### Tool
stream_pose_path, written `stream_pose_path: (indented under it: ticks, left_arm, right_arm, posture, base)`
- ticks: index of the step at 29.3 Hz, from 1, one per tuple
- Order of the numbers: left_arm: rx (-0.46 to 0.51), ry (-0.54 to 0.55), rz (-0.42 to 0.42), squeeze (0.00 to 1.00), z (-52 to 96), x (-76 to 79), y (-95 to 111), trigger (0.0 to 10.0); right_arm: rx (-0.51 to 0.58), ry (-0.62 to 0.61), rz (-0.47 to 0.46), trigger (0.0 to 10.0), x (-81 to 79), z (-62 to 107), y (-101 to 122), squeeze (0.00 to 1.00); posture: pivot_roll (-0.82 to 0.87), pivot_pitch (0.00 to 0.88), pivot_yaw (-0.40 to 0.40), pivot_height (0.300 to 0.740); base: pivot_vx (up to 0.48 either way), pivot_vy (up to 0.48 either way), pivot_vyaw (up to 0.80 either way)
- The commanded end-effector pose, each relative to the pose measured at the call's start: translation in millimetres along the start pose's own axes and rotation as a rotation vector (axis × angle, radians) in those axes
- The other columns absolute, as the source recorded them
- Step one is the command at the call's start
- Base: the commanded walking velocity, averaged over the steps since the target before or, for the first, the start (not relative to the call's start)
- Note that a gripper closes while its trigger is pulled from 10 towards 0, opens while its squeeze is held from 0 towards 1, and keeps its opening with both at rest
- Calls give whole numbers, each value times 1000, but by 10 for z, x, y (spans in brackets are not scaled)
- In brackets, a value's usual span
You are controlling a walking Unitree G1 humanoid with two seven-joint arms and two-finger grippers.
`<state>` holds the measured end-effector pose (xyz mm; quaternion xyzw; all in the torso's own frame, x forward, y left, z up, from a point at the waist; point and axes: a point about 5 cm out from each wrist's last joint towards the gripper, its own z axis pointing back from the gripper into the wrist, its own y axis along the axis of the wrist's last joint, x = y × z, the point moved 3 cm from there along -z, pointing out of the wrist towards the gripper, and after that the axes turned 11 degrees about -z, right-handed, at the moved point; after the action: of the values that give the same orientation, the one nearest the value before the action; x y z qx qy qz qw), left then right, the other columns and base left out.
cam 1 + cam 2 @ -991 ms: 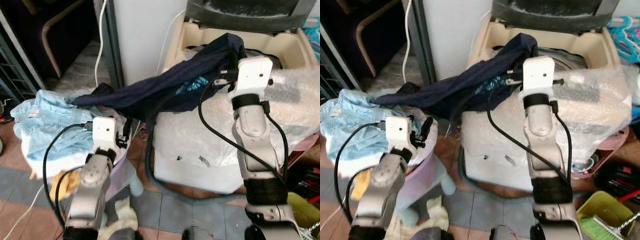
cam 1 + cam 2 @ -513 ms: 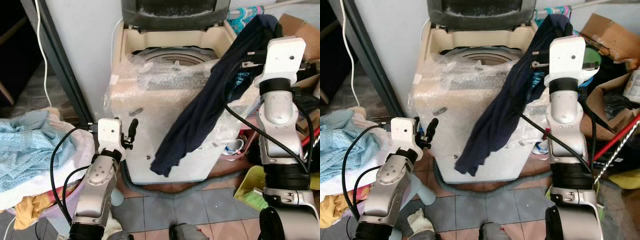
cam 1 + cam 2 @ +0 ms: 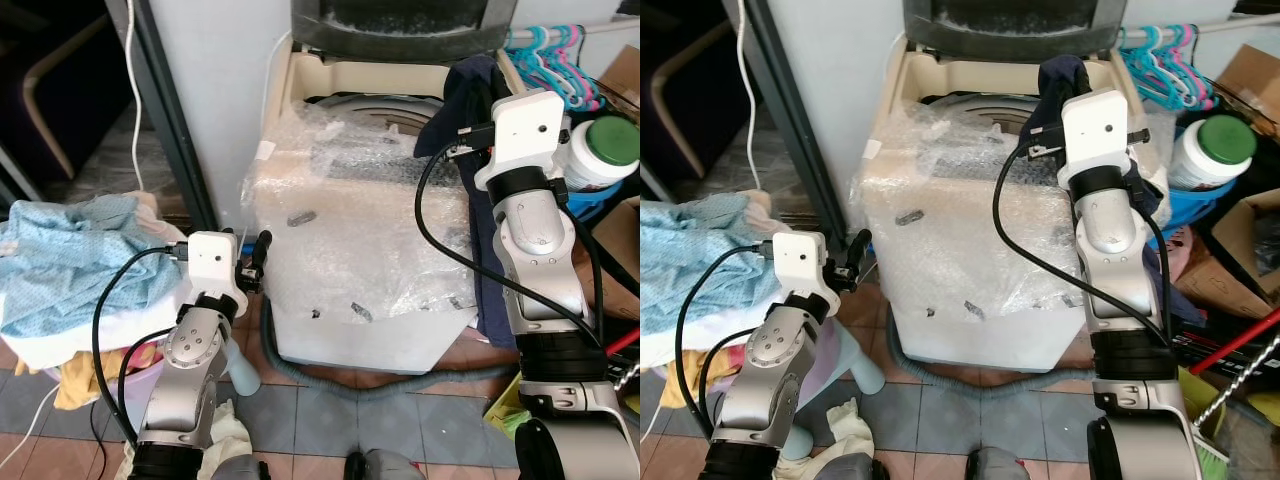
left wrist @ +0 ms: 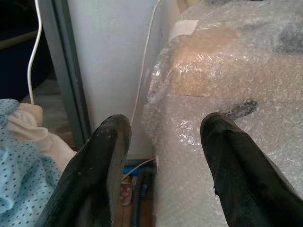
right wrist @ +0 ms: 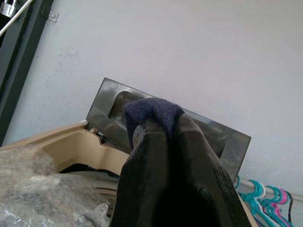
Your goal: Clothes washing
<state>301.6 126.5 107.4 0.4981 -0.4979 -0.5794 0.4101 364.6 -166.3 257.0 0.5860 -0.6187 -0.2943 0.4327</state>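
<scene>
On my far left lies a heap of light blue clothes (image 3: pixel 70 250), with some white and yellow cloth under it. A tall grey post (image 3: pixel 172 110) stands next to the heap, and a thin white cord (image 3: pixel 130 90) hangs down beside the post. My left gripper (image 3: pixel 255 262) is low, in the gap between the heap and the washing machine (image 3: pixel 360 260). Its two black fingers (image 4: pixel 102 175) are spread wide apart and hold nothing. The washing machine stands in the middle. It is white, and bubble wrap (image 3: pixel 370 200) covers its front and top. Its dark lid (image 3: pixel 400 20) is tipped up at the back, so the round tub opening (image 3: pixel 370 100) is open. A grey hose (image 3: pixel 330 385) curls on the tiled floor (image 3: pixel 400 420) in front of the machine. My right gripper (image 5: pixel 163 142) is up high over the right back corner of the machine. Its fingers are pressed tight together and pinch a dark blue garment (image 3: pixel 465 85). A tuft of the cloth pokes out past the tips. The rest of it hangs down along the right side of the machine, behind my right arm. Further right I see a white jar with a green lid (image 3: pixel 605 150), and some blue and pink hangers (image 3: pixel 545 55) up by the wall.
</scene>
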Motion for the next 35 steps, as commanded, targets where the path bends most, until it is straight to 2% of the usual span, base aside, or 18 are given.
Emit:
stream_pose_path:
  ticks: [1, 11, 16, 19, 23, 26, 28, 29, 31, 32, 33, 34, 35]
  left_arm:
    - [-20, 1, -5, 0, 50, -19, -45, 10000]
    - [-38, -5, -4, 0, 86, -10, -84, 10000]
    - [-38, -13, -1, 0, 86, 4, -80, 10000]
    - [-40, -14, -1, 0, 85, 9, -79, 10000]
    - [-42, -8, -5, 0, 88, 1, -79, 10000]
    - [-46, -4, -7, 0, 97, -13, -87, 10000]
    - [-48, 2, -9, 0, 103, -22, -90, 10000]
    - [-46, 6, -9, 0, 108, -28, -84, 10000]
    - [-44, 7, -9, 0, 109, -29, -80, 10000]
    - [-49, 7, -9, 0, 113, -29, -84, 10000]
    - [-59, 10, -11, 0, 112, -33, -96, 10000]
    - [-59, 10, -11, 0, 112, -33, -96, 10000]
    - [-62, 10, -12, 0, 109, -35, -101, 10000]
  right_arm:
    - [43, 4, -4, 10000, 16, -64, 101, 0]
    - [56, -57, 20, 10000, 199, -238, 157, 0]
    - [75, -50, 27, 10000, 316, -445, 264, 0]
    - [81, -18, 30, 10000, 316, -549, 316, 0]
    - [95, 88, 17, 10000, 241, -752, 444, 0]
    - [106, 101, 33, 10000, 242, -856, 536, 0]
    - [131, 90, 30, 10000, 278, -950, 658, 0]
    - [165, 78, 49, 10000, 319, -1039, 811, 0]
    - [175, 75, 53, 10000, 331, -1061, 859, 0]
    - [225, 56, 74, 10000, 381, -1151, 1092, 0]
    - [251, 47, 83, 10000, 401, -1185, 1207, 0]
    - [251, 47, 83, 10000, 401, -1185, 1207, 0]
    - [281, 35, 98, 10000, 423, -1222, 1345, 0]
  posture:
    - [-41, 22, 11, 740]
    - [-36, 23, 10, 740]
    - [-37, 27, 13, 740]
    - [-36, 28, 11, 740]
    - [-26, 31, 7, 740]
    - [-19, 32, 4, 740]
    - [-15, 34, 3, 740]
    - [-13, 35, 3, 740]
    - [-13, 35, 3, 740]
    - [-12, 38, 6, 740]
    - [-14, 38, 6, 740]
    - [-14, 38, 6, 740]
    - [-15, 39, 7, 740]
  base:
    - [281, 0, 0]
    - [300, 0, 0]
    - [322, 0, 0]
    - [322, 0, 0]
    - [322, 0, 0]
    - [329, 0, 0]
    - [322, 0, 0]
    - [300, 0, 0]
    - [300, 0, 0]
    - [319, 0, 0]
    - [259, 0, 0]
    - [259, 0, 0]
    - [0, 0, 0]
